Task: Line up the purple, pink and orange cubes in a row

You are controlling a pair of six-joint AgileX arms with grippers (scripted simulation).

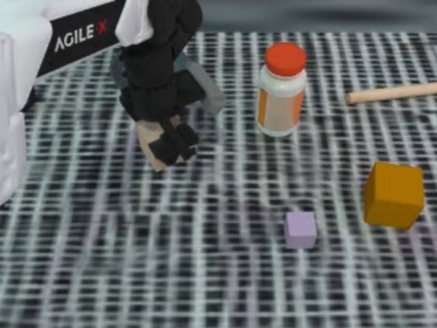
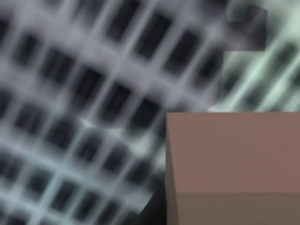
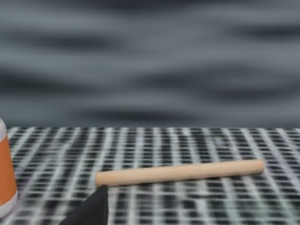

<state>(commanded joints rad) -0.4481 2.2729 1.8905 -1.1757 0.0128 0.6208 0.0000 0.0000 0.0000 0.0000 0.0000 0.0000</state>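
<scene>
Table (image 1: 205, 273): covered with a black-and-white grid pattern.

Container: one white jar (image 1: 280, 102) with orange lid and orange label, upright, toward the far middle of the table; lid on, contents not visible. Edge of the same jar at the border of the right wrist view.

Pink cube (image 1: 151, 147): left half of the table, left of the jar, mostly hidden from above by the left gripper (image 1: 174, 145). Sits turned at an angle to the table edges. In the left wrist view, a large pinkish-brown block with one vertical edge facing the camera. No long axis.

Left gripper: black, directly over the pink cube, jaws at its sides and apparently pinching it; whether the cube touches the table cannot be told.

Purple cube (image 1: 301, 229): smallest, pale lilac, near middle of the table, roughly square to the table edges, well apart from the pink cube.

Orange cube (image 1: 392, 195): largest, mustard-coloured, right of the purple cube and near it, slightly rotated.

Wooden dowel (image 1: 392, 93): right far side, long axis running roughly left to right, slightly tilted; lying flat in the right wrist view.

Right gripper: only a dark finger tip (image 3: 91, 208) in its own wrist view; jaw state cannot be told.
</scene>
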